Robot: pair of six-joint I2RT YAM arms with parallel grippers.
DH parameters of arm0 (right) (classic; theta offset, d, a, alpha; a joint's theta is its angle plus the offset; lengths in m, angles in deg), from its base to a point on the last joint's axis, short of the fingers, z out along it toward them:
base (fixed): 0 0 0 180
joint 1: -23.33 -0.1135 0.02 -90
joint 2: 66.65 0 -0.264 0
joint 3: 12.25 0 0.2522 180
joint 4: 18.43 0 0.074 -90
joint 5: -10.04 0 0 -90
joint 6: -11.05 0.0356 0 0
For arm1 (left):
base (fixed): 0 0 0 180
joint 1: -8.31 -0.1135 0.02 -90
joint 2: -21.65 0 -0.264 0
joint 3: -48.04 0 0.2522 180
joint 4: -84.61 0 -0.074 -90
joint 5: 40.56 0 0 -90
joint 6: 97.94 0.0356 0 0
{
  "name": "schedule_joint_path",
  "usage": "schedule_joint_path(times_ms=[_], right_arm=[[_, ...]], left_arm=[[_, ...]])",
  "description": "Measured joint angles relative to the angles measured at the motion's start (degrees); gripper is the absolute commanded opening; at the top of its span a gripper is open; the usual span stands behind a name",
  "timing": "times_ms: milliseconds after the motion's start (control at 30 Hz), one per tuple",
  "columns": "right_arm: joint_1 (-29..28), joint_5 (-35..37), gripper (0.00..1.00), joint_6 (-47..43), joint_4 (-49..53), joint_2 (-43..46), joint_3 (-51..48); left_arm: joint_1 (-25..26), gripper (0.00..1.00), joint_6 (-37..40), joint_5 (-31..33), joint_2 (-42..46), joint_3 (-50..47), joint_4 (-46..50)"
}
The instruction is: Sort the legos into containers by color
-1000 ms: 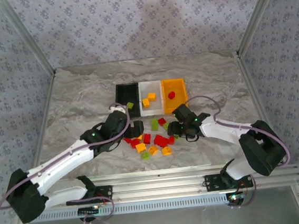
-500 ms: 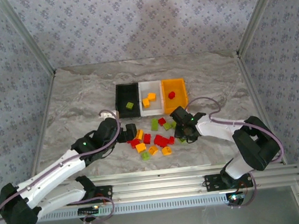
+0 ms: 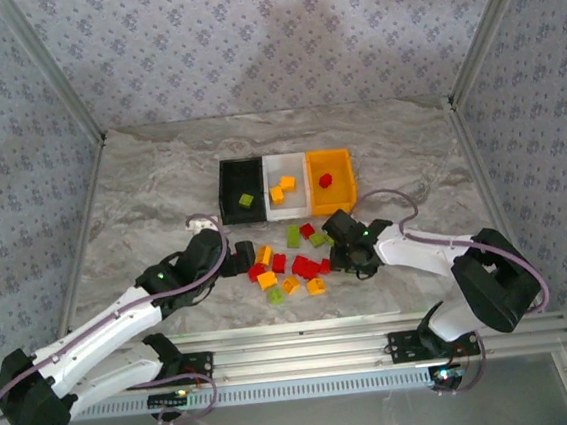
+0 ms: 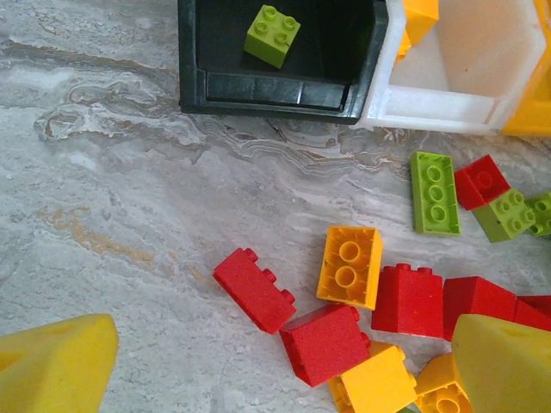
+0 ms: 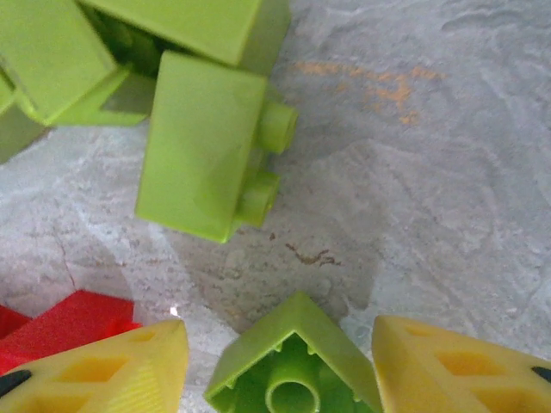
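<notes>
The legos lie in a loose pile (image 3: 294, 267) of red, orange-yellow and green bricks in front of the containers. Behind it stand the black bin (image 3: 226, 193), the white bin (image 3: 271, 168) and the orange bin (image 3: 347, 191). A green lego (image 4: 273, 34) lies in the black bin, orange ones (image 3: 282, 188) in the white, a red one (image 3: 326, 179) in the orange. My left gripper (image 4: 284, 370) hangs open over red bricks (image 4: 254, 288) at the pile's left. My right gripper (image 5: 275, 331) straddles a tilted green lego (image 5: 258, 353); it meets the right finger, with a sliver of table at the left finger.
More green bricks (image 5: 202, 155) lie just beyond the right gripper. A long green brick (image 4: 433, 191) and a red brick (image 4: 349, 267) lie between the pile and the bins. Bare marble table (image 3: 142, 206) stretches left of the bins. Patterned walls close in the sides and back.
My left arm has drawn back from the black bin to the pile's left edge. My right gripper has come down and nearer, onto the green bricks at the pile's right.
</notes>
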Motion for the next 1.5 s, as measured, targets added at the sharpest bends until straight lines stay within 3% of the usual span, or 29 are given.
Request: schedule_joint_path(times_ms=[267,467,700,1067,1333,1500], right_arm=[[-0.13,0.07,0.4,0.37,-0.33,0.5,-1.11],[-0.17,0.11,0.37,-1.88,2.34,3.69,-0.48],[-1.92,-0.42,0.37,-7.85,5.57,5.53,10.99],[-4.15,-6.34,0.38,-19.26,1.53,-23.45,48.94],[-3.63,-8.63,0.41,-23.06,4.0,-44.44,72.39],[-2.27,-9.25,0.6,-23.3,5.38,-51.34,79.84]], left_arm=[[-0.17,0.99,-0.13,0.22,0.17,-0.44,0.22],[-0.22,1.0,-0.61,1.97,2.1,-0.5,2.12],[-0.24,0.99,-2.49,4.68,6.6,-1.18,5.79],[-0.28,0.99,-5.99,5.97,11.67,-3.74,11.63],[-0.5,1.0,-7.63,5.14,11.67,-4.85,12.39],[-0.61,0.99,-7.93,4.68,10.47,-4.85,12.44]])
